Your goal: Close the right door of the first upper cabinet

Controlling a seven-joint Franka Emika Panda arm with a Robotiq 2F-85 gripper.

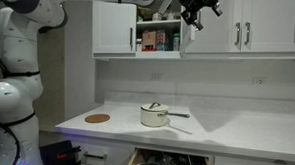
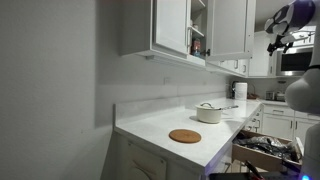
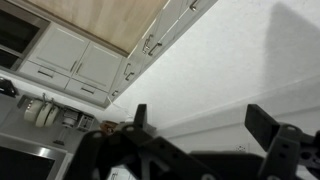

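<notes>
The first upper cabinet [image 1: 115, 26] has its left door shut, and its shelves of colourful jars [image 1: 160, 35] show in the gap. The right door [image 1: 205, 30] stands swung open to the right of that gap. It also shows in an exterior view [image 2: 228, 28] beside the jars. My gripper [image 1: 197, 15] is high up in front of the open door's top part, and I cannot tell if it touches it. It shows at the right edge in an exterior view [image 2: 278, 42]. In the wrist view both fingers [image 3: 200, 125] are spread apart with nothing between them, facing a plain white surface.
A wider white wall cabinet [image 1: 260, 27] with two handles side by side is to the right. On the white counter stand a lidded pot [image 1: 154, 116] [image 2: 209, 112] and a round wooden trivet [image 1: 98, 118] [image 2: 184, 136]. A lower drawer [image 1: 169, 164] [image 2: 265, 150] is pulled open.
</notes>
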